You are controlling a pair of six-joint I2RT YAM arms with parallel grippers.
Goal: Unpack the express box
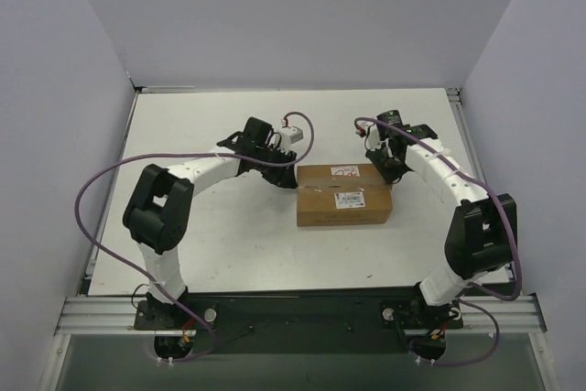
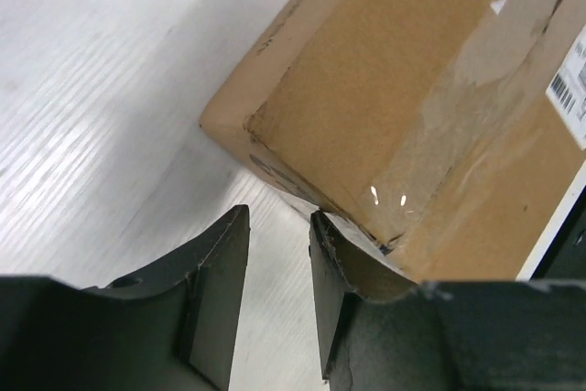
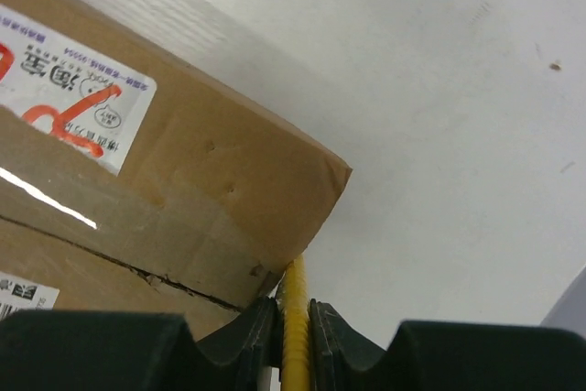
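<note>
We've got the express box [image 1: 316, 203] in plain brown, its label [image 1: 349, 199] white with black barcode stripes, and red marks [image 1: 345, 170] scrawled up top. The table [image 1: 211, 235] reads white, the cables [image 1: 79, 200] purple. And there's the utility knife [image 3: 294, 341], ridged yellow, against the black right gripper [image 3: 294, 313].

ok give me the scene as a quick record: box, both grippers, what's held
box: shut, taped, flat on table, label facing up
left gripper: open, at the left end of the box, holding nothing
right gripper: shut on knife
knife: yellow, tip at the box's right end, by the taped seam
tape: clear, across the top
</note>
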